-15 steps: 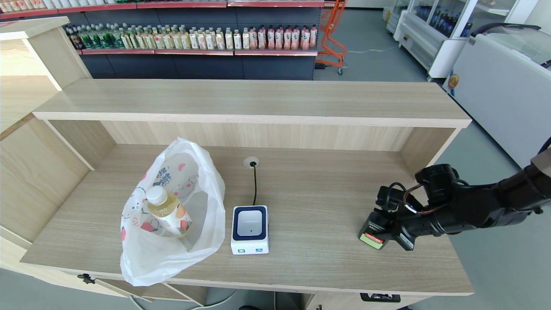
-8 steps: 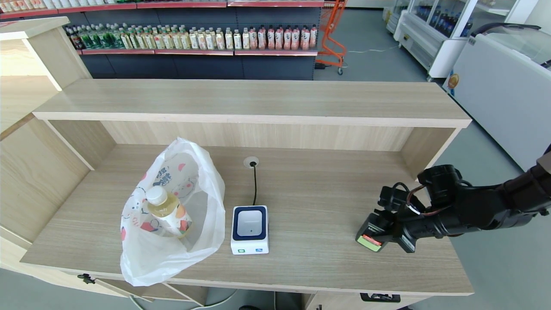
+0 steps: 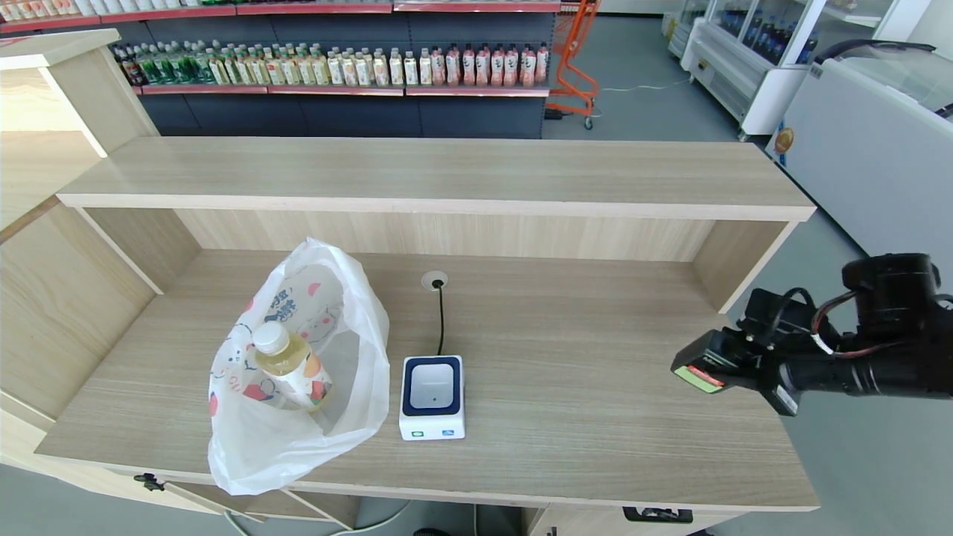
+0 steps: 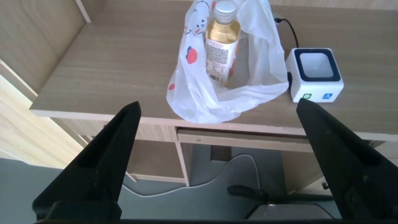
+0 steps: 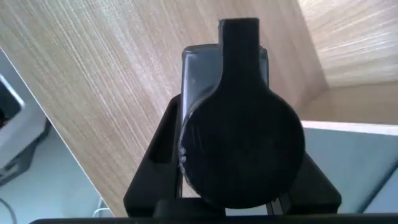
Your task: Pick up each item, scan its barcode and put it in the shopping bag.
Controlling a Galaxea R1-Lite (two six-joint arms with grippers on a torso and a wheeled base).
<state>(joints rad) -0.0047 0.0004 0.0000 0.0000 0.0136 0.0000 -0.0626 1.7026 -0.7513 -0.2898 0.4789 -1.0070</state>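
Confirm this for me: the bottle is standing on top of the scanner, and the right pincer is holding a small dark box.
Not quite. The head view shows the bottle inside the shopping bag, beside the scanner, not on it. The right pincer does hold a small dark box.

The bag (image 3: 246, 447) stands on the counter (image 3: 595, 357) near its front left corner, with a bottle (image 3: 292, 368) upright inside it. The scanner (image 3: 432, 397) sits just right of the bag, near the front edge. Its cable (image 3: 441, 320) runs back to a hole (image 3: 435, 280) near the counter's back wall. The right gripper (image 3: 716, 365) holds a box (image 3: 698, 376) over the right edge, well apart from the scanner.
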